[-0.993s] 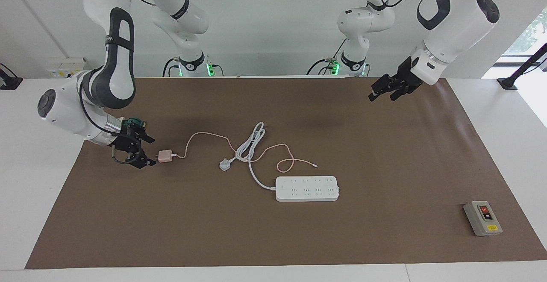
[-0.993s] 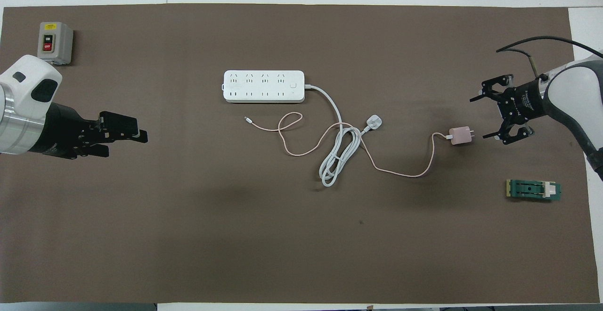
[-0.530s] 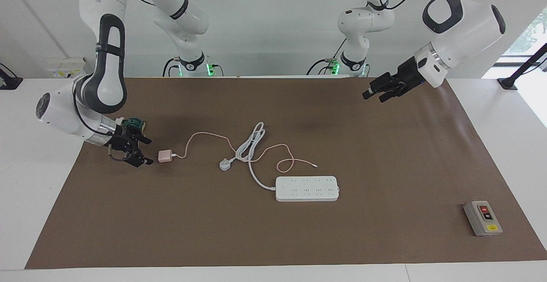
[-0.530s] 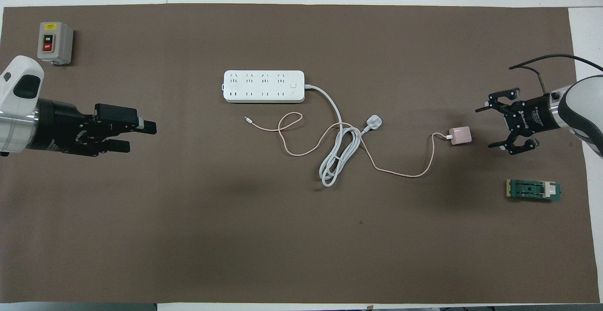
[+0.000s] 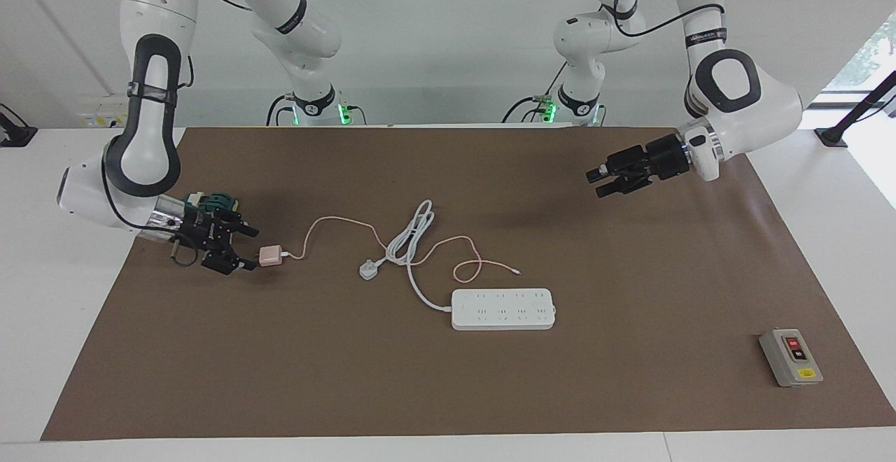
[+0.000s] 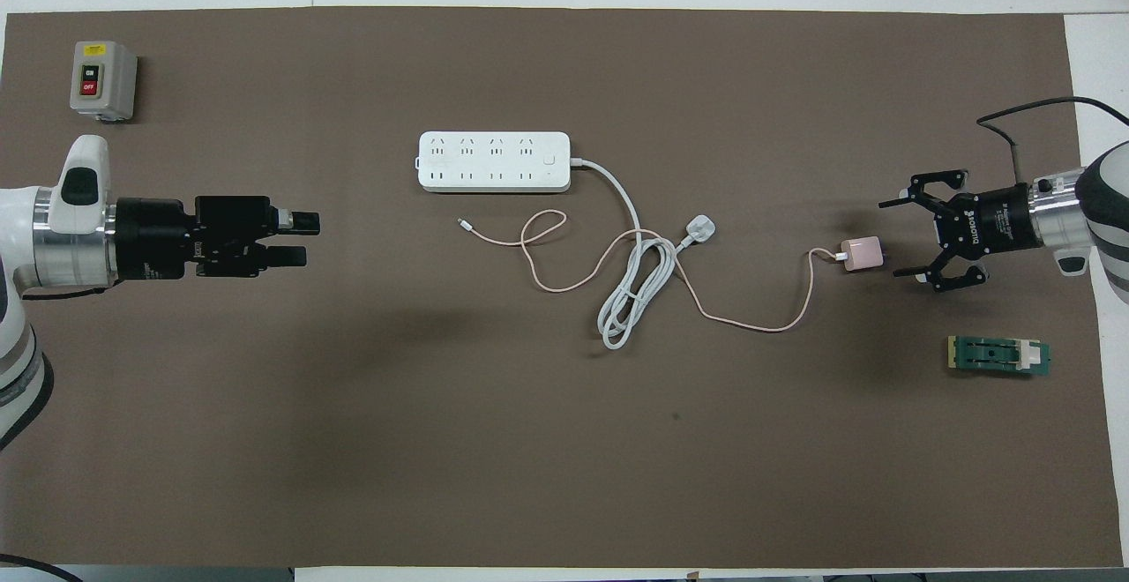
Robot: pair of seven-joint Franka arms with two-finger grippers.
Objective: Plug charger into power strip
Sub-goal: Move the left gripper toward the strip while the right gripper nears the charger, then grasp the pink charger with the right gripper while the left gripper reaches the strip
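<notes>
The pale pink charger (image 5: pixel 269 256) lies on the brown mat toward the right arm's end of the table; it also shows in the overhead view (image 6: pixel 862 254). Its thin pink cable (image 6: pixel 750 324) runs toward the table's middle. My right gripper (image 5: pixel 250 247) is open, low and slanting down, with its fingers spread just beside the charger's prong end and not holding it; it also shows in the overhead view (image 6: pixel 889 239). The white power strip (image 5: pixel 502 309) lies flat mid-table, also seen from overhead (image 6: pixel 494 161). My left gripper (image 5: pixel 599 183) hangs empty above the mat, fingers wide apart (image 6: pixel 298 239).
A white three-pin plug (image 6: pixel 699 229) and its coiled thick cord (image 6: pixel 631 295) lie across the pink cable. A grey switch box (image 6: pixel 102 79) stands at the left arm's end. A small green part (image 6: pixel 998 355) lies nearer to the robots than the right gripper.
My right gripper has come down a little beside the charger's prong end. My left gripper has come down and moved inward over the mat, now slanting down.
</notes>
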